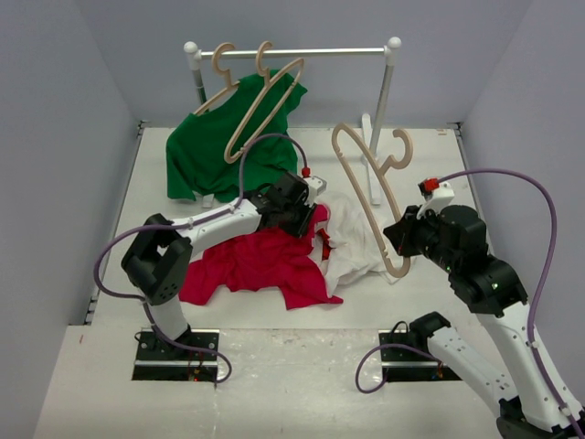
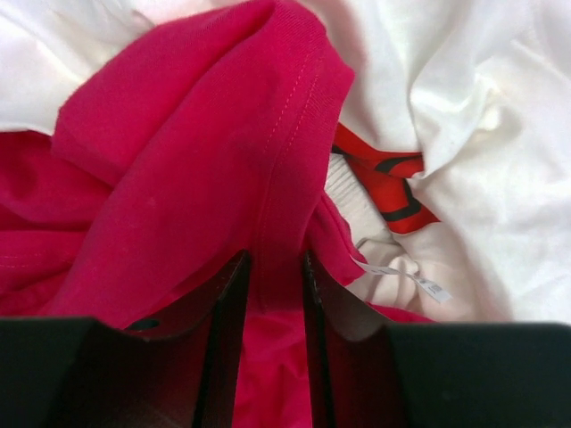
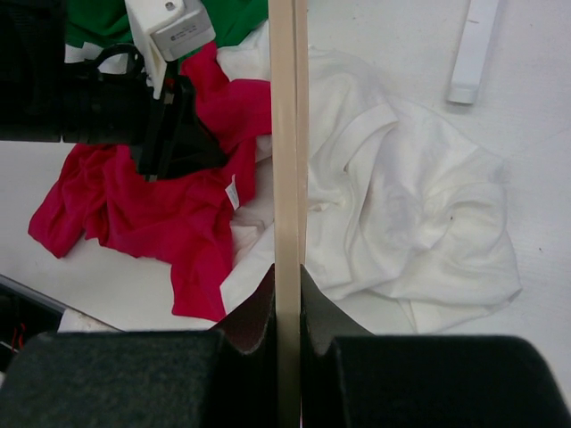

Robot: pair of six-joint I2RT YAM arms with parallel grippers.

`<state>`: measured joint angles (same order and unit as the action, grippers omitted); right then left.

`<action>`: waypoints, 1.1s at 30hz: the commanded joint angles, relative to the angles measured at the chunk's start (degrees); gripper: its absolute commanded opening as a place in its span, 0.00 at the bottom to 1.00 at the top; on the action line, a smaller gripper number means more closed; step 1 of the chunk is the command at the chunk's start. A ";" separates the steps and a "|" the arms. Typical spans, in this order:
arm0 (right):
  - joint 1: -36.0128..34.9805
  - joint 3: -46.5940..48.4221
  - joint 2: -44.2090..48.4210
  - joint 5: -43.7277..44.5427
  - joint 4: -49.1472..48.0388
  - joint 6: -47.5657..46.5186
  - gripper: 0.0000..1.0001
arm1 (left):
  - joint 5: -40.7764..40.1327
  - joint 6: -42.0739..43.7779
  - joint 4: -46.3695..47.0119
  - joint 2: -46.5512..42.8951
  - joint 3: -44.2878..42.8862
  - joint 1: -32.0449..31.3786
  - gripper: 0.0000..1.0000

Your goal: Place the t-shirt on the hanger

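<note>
Nips a fold of the red t-shirt (image 2: 196,160) in the left claw (image 2: 274,267), jaws narrow on the cloth. Clamps the wooden hanger (image 3: 287,134) tight in the right claw (image 3: 287,290), bar upright at that wrist. From above only, shows the hanger's hook, held up over the white t-shirt (image 1: 352,242) beside the red one on the bench (image 1: 430,155). Takes in the rack (image 1: 292,52) behind, green t-shirt (image 1: 206,151) draped there. Hides the left claw's tips up top under its own wrist.

Pale grey walls (image 1: 55,110) close in the white table (image 1: 292,375) on the left, right and far sides. A clothes rail (image 1: 338,52) on white posts stands at the far end, under soft, even light.
</note>
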<state>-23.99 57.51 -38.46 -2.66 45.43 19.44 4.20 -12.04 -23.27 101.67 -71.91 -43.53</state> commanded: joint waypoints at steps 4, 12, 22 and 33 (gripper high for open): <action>-0.09 -0.78 1.08 -2.01 -2.07 -0.31 0.00 | -2.53 1.41 1.32 0.46 -4.06 -0.07 0.12; -0.02 -2.04 2.33 -7.81 -0.33 -0.59 0.00 | -12.05 0.17 -2.22 -2.70 -8.36 0.02 0.00; -0.25 -9.77 7.14 -17.73 1.87 4.74 0.00 | -17.62 -6.28 -9.31 -1.49 -17.60 1.93 0.00; -0.13 -10.98 12.45 -21.27 6.70 7.52 0.00 | -13.77 -8.53 -9.59 0.96 -21.64 4.04 0.00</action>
<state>-24.02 46.45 -27.38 -20.87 50.56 25.31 -10.85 -18.69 -33.80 101.96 -89.89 -39.69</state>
